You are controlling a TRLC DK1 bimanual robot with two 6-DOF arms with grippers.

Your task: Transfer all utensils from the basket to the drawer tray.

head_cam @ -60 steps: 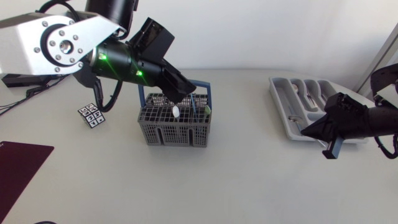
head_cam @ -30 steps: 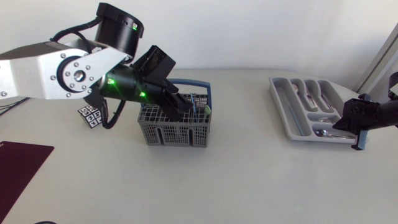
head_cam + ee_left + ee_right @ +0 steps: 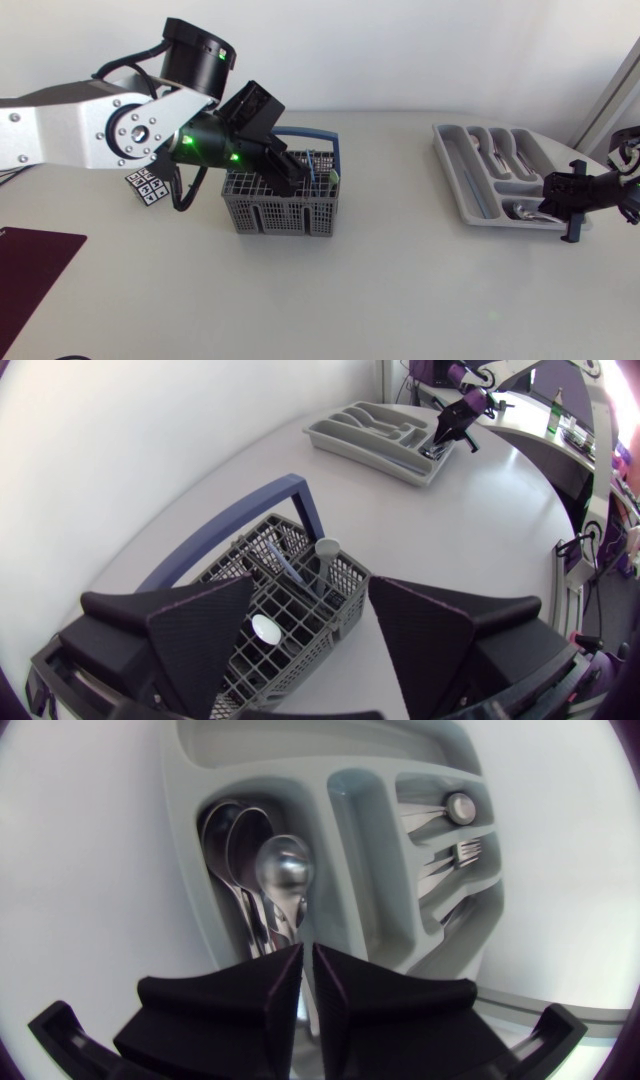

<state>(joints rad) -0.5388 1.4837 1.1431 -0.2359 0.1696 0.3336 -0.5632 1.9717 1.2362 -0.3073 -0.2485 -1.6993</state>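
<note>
Left tool (image 3: 312,600) sunk deeper into basket (image 3: 280,215), fingers spread, gripping nothing. Right tool (image 3: 307,955) drawn back to tray (image 3: 452,172) end, clenched on spoon (image 3: 283,870) handle.

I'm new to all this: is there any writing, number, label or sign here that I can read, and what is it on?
No readable text anywhere in these views.
Small card left of the basket: a grid of black-and-white marks, too small to read.
Basket and drawer tray: no print visible on either.
</note>
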